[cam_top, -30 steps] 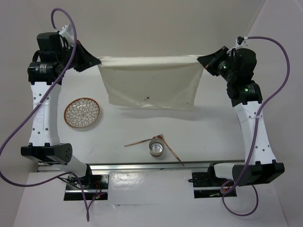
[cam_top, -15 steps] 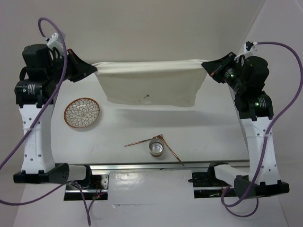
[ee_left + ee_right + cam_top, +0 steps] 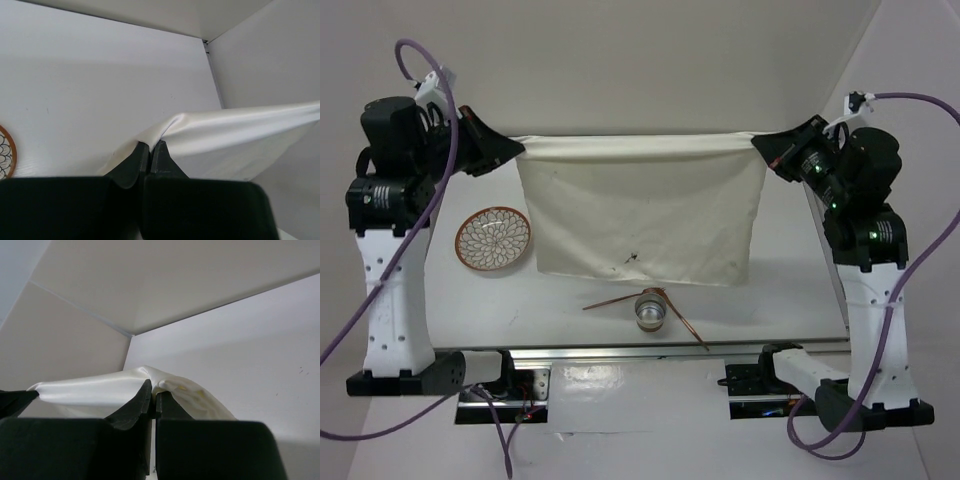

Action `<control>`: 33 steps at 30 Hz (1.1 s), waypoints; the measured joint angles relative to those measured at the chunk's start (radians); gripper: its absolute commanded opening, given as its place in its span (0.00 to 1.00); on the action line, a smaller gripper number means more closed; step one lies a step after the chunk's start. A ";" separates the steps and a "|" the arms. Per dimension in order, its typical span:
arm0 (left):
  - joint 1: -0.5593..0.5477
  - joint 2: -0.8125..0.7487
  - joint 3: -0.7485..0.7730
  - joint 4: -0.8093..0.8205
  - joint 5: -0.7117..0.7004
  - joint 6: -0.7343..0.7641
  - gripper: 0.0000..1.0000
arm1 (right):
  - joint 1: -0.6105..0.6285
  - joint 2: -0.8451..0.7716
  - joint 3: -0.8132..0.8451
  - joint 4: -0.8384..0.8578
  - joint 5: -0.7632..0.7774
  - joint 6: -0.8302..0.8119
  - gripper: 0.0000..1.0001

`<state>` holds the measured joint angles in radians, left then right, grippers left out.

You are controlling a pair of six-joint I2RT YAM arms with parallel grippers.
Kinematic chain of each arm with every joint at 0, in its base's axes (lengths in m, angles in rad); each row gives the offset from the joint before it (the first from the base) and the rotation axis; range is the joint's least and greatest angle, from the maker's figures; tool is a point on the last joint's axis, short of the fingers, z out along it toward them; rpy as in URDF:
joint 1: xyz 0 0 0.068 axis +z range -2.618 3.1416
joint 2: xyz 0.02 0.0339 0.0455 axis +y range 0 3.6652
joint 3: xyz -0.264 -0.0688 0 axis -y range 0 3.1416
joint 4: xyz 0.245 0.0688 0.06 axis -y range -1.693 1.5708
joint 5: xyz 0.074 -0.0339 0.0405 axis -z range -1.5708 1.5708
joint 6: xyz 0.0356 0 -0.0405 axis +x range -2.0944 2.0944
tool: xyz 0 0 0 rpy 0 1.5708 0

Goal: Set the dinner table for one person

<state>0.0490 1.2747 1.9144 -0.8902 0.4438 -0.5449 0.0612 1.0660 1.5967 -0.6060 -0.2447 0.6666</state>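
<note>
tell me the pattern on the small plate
The plate has white petal-like scales outlined in brown, with an orange rim; clearest in top external.

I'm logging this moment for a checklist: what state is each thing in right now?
cloth: spread open, hanging taut from its two top corners.
left claw: shut on one top corner of the cloth.
right claw: shut on the other top corner.
plate: flat on the dinner table, empty.
cup: upright, mouth up.
copper cutlery: lying flat beside the cup.
</note>
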 measured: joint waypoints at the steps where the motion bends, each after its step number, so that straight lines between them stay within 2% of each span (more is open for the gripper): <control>1: 0.000 0.025 0.009 0.002 0.004 0.000 0.00 | 0.000 0.020 0.000 0.011 0.003 -0.004 0.00; 10: 0.000 0.357 0.088 0.084 0.014 -0.001 0.00 | 0.000 0.322 0.007 0.195 0.033 -0.029 0.00; 12: 0.001 0.439 0.161 0.091 0.013 -0.001 0.00 | 0.000 0.416 0.035 0.245 0.041 -0.037 0.00; 16: 0.003 0.632 0.412 0.124 0.016 -0.004 0.00 | -0.001 0.581 0.107 0.335 0.051 -0.048 0.00; 18: 0.006 0.682 0.470 0.162 0.023 -0.005 0.00 | -0.002 0.633 0.127 0.379 0.047 -0.052 0.00; 21: 0.016 0.663 0.379 0.243 0.041 -0.006 0.00 | -0.002 0.647 0.112 0.429 0.039 -0.055 0.00; 26: 0.028 0.511 -0.053 0.419 0.055 -0.007 0.00 | -0.003 0.542 -0.138 0.562 0.018 -0.047 0.00; 27: 0.029 0.478 -0.147 0.435 0.059 -0.008 0.29 | -0.003 0.504 -0.234 0.576 0.013 -0.040 0.00; 28: 0.029 0.452 -0.233 0.447 0.064 -0.004 0.48 | -0.004 0.471 -0.311 0.577 0.008 -0.032 0.00; 29: 0.030 0.424 -0.321 0.458 0.067 -0.006 0.69 | -0.005 0.442 -0.386 0.572 0.004 -0.027 0.05; 30: 0.033 0.402 -0.391 0.452 0.068 -0.002 1.00 | -0.008 0.406 -0.479 0.595 0.001 -0.019 0.15; 32: 0.039 0.368 -0.517 0.434 0.064 -0.006 1.00 | -0.018 0.343 -0.637 0.579 0.001 0.005 0.40; 33: 0.042 0.346 -0.587 0.409 0.052 -0.005 1.00 | -0.023 0.302 -0.721 0.560 0.003 0.014 0.68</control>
<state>0.0910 1.6211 1.3270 -0.4812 0.4961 -0.5503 0.0387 1.3682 0.8753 -0.0463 -0.2413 0.6807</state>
